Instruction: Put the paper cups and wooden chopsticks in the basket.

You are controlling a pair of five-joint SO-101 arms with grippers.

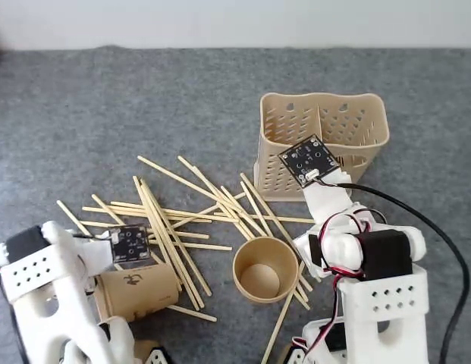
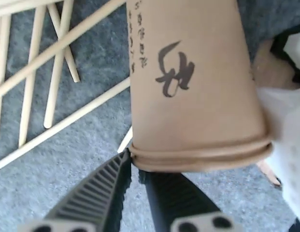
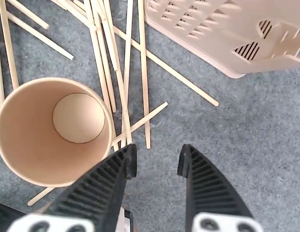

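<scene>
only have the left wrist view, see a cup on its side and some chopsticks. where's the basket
Observer: The basket stands upright at the far side of the table, ahead of the right arm, past the chopsticks.
Operator: any other cup
Observer: Yes, a second paper cup stands mouth up among the chopsticks, near the right arm.
Operator: right gripper got anything
Observer: No, the right gripper is open and empty, over bare table beside that cup.

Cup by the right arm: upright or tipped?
Upright. The cup stands mouth up; its round inner bottom shows from above. It is empty.
</scene>
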